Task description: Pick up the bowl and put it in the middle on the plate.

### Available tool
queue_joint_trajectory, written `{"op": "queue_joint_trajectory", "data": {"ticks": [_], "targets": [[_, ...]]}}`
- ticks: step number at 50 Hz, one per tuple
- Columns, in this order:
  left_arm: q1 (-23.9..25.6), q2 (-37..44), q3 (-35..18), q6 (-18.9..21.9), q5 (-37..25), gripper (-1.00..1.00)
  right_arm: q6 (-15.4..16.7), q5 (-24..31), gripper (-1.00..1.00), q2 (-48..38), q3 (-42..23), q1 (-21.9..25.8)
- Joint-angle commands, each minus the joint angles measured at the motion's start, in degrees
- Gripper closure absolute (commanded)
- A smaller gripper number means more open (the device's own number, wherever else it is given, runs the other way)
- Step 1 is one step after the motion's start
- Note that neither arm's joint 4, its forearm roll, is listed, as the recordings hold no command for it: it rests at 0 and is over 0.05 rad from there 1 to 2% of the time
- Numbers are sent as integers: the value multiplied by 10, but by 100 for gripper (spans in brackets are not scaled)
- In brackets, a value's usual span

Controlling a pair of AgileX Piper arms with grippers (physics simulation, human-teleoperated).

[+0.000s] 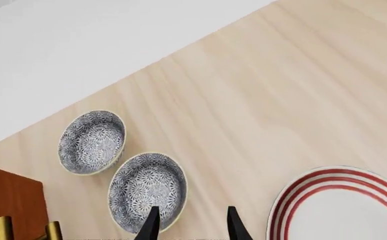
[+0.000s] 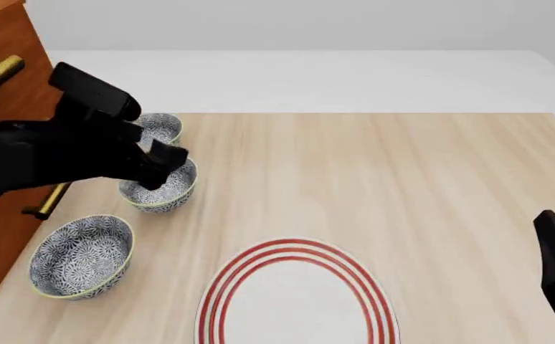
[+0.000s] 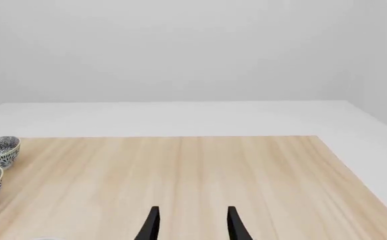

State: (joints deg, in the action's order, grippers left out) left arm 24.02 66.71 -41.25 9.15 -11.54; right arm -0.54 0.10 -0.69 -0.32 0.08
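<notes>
Front view: left tool point(image 2: 168, 159) hovers over the middle bowl point(image 2: 160, 188) — fingers apart. Right tool point(image 3: 192, 222) idles, also apart. Plate point(image 2: 297, 301) sits nearby.

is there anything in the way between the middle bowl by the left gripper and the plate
Nothing visible. The left gripper hangs open over the middle bowl, and only bare table lies between that bowl and the plate. The other two bowls, far and near, sit off that path.
</notes>
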Motion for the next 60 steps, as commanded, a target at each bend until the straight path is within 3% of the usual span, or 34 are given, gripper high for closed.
{"op": "queue_joint_trajectory", "data": {"ticks": [1, 19, 25, 38, 60], "targets": [[-22, 63, -10, 26, 9, -100, -3, 2, -100, -1, -1, 0], [-34, 112, -11, 47, 17, -100, -3, 4, -100, 1, -1, 0], [-40, 123, -16, 71, 18, -100, 0, 4, -100, 3, -1, 0], [-48, 168, -49, 82, 12, -100, -4, 1, -100, -2, 0, 0], [-41, 221, -56, 96, 19, -100, 2, 2, -100, 2, -1, 0]]}}
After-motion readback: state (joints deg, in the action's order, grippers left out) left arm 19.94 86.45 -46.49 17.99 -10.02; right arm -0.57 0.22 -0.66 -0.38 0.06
